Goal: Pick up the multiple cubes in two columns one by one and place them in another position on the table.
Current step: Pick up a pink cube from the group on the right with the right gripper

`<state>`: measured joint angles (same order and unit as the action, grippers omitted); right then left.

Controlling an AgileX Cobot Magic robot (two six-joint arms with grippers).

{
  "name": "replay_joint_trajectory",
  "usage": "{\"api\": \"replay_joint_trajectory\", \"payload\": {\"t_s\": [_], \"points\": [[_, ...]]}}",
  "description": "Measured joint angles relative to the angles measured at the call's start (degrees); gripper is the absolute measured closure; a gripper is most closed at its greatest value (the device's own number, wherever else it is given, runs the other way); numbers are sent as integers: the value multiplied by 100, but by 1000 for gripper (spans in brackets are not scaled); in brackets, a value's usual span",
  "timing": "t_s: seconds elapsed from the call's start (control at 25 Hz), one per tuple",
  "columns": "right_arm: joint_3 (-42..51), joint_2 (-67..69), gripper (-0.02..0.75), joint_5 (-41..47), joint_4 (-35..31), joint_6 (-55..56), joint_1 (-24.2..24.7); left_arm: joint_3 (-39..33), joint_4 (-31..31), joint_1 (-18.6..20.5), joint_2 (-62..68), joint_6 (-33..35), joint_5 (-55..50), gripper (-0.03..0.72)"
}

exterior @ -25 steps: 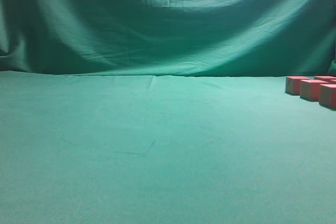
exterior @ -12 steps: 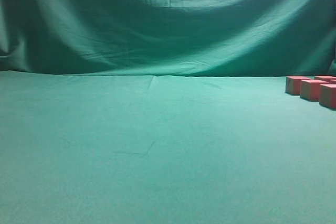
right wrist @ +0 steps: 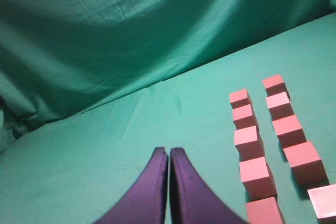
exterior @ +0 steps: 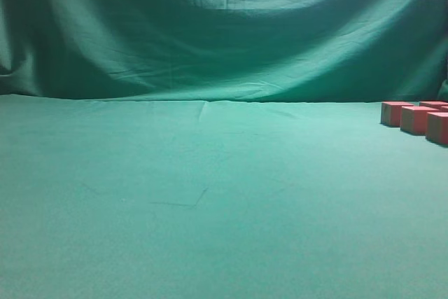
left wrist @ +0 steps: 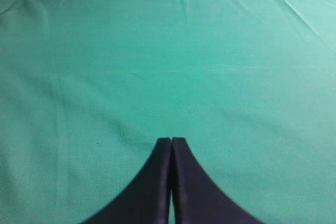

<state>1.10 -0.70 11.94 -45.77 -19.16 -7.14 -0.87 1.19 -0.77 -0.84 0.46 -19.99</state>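
Cubes (right wrist: 255, 175), small, rigid and probably light, stand in two columns near the table's (exterior: 210, 194) right edge; best pinched across opposite flat faces. Both grippers, left (left wrist: 171, 141) and right (right wrist: 168, 151), are clenched empty.

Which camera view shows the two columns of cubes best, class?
The right wrist view: both columns of cubes lie spread out, five in each. The exterior view catches only a few at its right edge. The left wrist view shows none.
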Motion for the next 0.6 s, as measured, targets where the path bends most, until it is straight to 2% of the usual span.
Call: {"api": "replay_joint_trajectory", "payload": {"t_s": [0.16,0.6], "points": [[-502,136,738,148,-25,-536,0,0,0,0,0,0,0,688],[-1911,2759,738,1358,-111,-716,0,0,0,0,0,0,0,688]]}}
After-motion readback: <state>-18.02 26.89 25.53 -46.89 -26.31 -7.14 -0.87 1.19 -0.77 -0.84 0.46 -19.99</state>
